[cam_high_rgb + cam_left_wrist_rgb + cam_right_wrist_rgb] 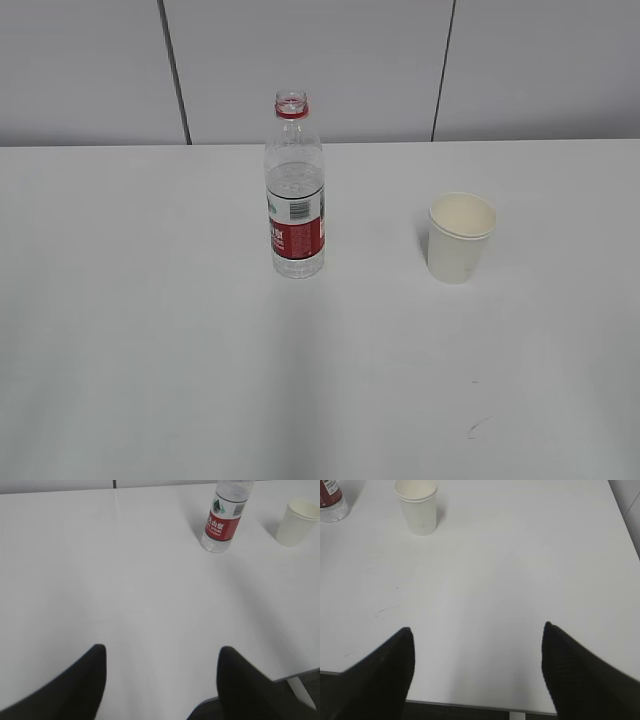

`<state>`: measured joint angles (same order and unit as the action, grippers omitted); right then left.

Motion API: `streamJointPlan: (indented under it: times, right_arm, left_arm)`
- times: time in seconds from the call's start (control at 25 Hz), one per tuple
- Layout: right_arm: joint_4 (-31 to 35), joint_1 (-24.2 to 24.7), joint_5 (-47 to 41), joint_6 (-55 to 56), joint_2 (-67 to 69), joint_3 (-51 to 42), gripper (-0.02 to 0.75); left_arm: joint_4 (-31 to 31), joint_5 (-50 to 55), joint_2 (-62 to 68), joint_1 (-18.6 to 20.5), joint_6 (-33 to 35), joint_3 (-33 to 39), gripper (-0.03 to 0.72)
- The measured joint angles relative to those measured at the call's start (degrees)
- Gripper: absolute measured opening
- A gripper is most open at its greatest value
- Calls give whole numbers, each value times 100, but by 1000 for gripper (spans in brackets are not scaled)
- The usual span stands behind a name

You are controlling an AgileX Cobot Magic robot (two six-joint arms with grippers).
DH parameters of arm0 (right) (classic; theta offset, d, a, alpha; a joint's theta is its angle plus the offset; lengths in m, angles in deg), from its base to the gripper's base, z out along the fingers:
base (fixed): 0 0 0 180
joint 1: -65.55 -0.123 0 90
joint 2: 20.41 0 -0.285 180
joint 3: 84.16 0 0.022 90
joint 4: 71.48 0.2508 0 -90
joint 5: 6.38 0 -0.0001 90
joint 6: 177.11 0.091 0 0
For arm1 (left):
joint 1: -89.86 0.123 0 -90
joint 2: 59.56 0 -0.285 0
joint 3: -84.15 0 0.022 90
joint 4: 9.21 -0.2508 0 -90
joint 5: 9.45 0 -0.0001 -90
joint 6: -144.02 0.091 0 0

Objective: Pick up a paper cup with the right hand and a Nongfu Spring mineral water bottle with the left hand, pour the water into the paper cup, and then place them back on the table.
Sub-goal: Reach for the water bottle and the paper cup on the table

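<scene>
The Nongfu Spring bottle (295, 190) stands upright on the white table (150, 330), uncapped, with water (294, 178) up to its shoulder. It also shows in the left wrist view (222, 520) and at the corner of the right wrist view (331, 500). The paper cup (459, 238) stands upright to its right, empty as far as I can see; it also shows in the left wrist view (297, 522) and the right wrist view (418, 507). My left gripper (162, 652) is open and empty, far short of the bottle. My right gripper (477, 630) is open and empty near the table's front edge. Neither arm shows in the exterior view.
A small dark scuff mark (476, 428) lies on the table near the front right, also seen in the right wrist view (387, 610). A grey panelled wall (320, 70) stands behind the table. The table's front edge (480, 707) lies under the right gripper.
</scene>
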<state>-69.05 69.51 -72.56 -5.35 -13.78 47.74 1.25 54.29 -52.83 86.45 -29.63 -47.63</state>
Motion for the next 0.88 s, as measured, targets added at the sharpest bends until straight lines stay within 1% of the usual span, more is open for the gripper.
streamJointPlan:
  times: [0.36,0.52,0.68,0.88]
  right_arm:
    - [0,0,39,0,0,0,590]
    - [0,0,277,-35,0,48,590]
    - [11,0,871,-260,12,60,590]
    - [45,0,1963,-306,458,60,590]
  left_arm:
    - [75,-107,0,0,0,-24,436]
    - [172,-871,0,0,39,-78,436]
    - [-22,-1761,11,0,176,-84,436]
    - [-193,-2569,331,0,211,-84,436]
